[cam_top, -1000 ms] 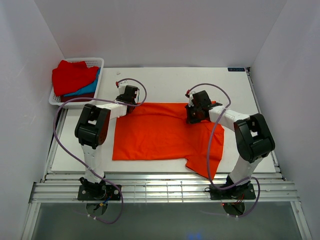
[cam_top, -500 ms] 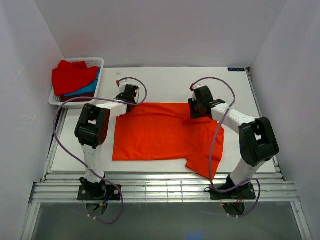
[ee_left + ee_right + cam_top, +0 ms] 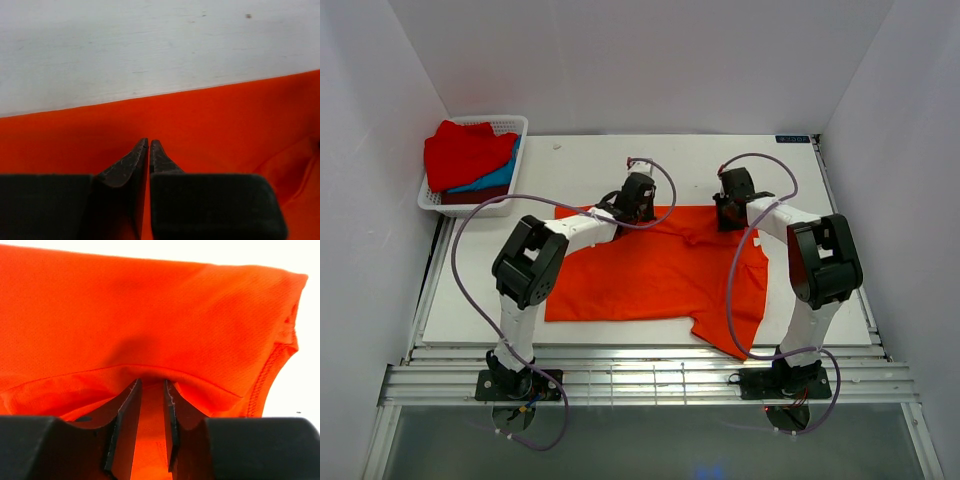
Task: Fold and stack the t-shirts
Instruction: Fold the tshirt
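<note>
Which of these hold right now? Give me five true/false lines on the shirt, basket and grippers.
1. The orange t-shirt lies spread on the table. True.
2. The basket is empty. False: it holds a red t-shirt on top of a blue t-shirt.
3. The left gripper and right gripper are both near the orange t-shirt's far edge. True.
4. The basket stands at the table's near right corner. False: it is at the far left corner.
5. The left gripper stands wide open. False: its jaws are almost together.
</note>
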`<act>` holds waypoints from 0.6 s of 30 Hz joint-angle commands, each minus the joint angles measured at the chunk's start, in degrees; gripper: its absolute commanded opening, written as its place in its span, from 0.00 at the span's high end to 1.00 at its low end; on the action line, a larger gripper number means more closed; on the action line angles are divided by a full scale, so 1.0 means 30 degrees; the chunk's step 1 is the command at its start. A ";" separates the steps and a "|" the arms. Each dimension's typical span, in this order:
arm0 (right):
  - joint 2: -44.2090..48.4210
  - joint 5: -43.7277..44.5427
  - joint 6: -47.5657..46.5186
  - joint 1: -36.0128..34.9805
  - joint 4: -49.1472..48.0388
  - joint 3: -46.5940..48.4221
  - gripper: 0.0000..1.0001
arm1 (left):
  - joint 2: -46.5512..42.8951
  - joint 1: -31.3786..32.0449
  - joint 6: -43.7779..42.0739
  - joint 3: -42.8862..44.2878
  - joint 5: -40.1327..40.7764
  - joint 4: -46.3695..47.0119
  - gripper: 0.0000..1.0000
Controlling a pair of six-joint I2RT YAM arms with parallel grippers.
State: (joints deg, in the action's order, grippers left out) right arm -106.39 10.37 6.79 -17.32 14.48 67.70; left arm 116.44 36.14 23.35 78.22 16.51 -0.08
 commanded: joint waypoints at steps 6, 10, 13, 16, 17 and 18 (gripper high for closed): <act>0.0277 0.0264 -0.0621 0.0676 -0.0637 0.1046 0.70 | 0.0969 0.0550 -0.0081 0.1585 -0.2017 0.0963 0.83; 0.0220 -0.0057 -0.0680 0.0910 -0.0608 0.1134 0.70 | 0.1205 0.0668 0.0066 0.1585 -0.2193 0.0993 0.84; -0.0102 -0.0321 -0.0680 0.1028 -0.0608 0.1017 0.70 | 0.1410 0.0814 0.0125 0.1526 -0.2282 0.1022 0.84; -0.0279 -0.0672 -0.0680 0.1057 -0.0637 0.0725 0.71 | 0.1556 0.0902 0.0301 0.1350 -0.2282 0.1022 0.84; -0.0279 -0.0790 -0.0651 0.1057 -0.0637 0.0666 0.71 | 0.1557 0.0902 0.0359 0.1263 -0.2311 0.1022 0.84; -0.0250 -0.0907 -0.0622 0.1057 -0.0637 0.0636 0.71 | 0.1586 0.0931 0.0389 0.1204 -0.2311 0.1022 0.85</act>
State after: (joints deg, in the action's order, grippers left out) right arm -106.52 9.21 5.43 -14.26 13.63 68.86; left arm 121.95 38.41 23.70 81.80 10.52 2.20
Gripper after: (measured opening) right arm 0.295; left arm 0.157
